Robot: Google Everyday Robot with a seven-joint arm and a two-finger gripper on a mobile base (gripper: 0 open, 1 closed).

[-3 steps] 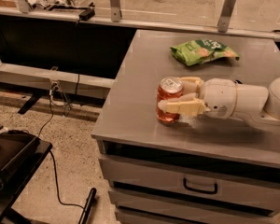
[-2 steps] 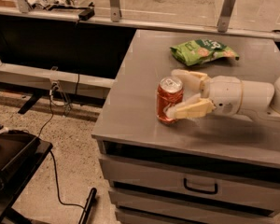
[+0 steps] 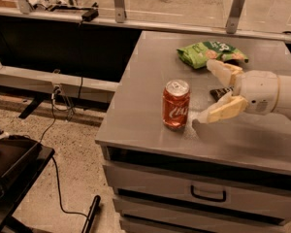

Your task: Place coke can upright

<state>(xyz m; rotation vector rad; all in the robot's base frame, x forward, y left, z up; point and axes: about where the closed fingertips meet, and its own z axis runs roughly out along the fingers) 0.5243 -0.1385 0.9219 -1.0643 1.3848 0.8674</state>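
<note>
The red coke can (image 3: 176, 104) stands upright on the grey cabinet top (image 3: 140, 106) near its front left part, silver top with pull tab facing up. My gripper (image 3: 207, 90) is to the right of the can, a short way off and not touching it. Its two cream fingers are spread open and empty, one finger (image 3: 221, 110) toward the front and one toward the back.
A green snack bag (image 3: 211, 53) lies at the back of the cabinet top. A flat black bar (image 3: 220, 92) lies partly hidden behind my gripper. A drawer with a black handle (image 3: 207, 195) is below. Cables and a black tray (image 3: 9, 164) are on the floor at left.
My gripper let go of the can, opened and drew back to the right. The can stays standing upright in the same spot.
</note>
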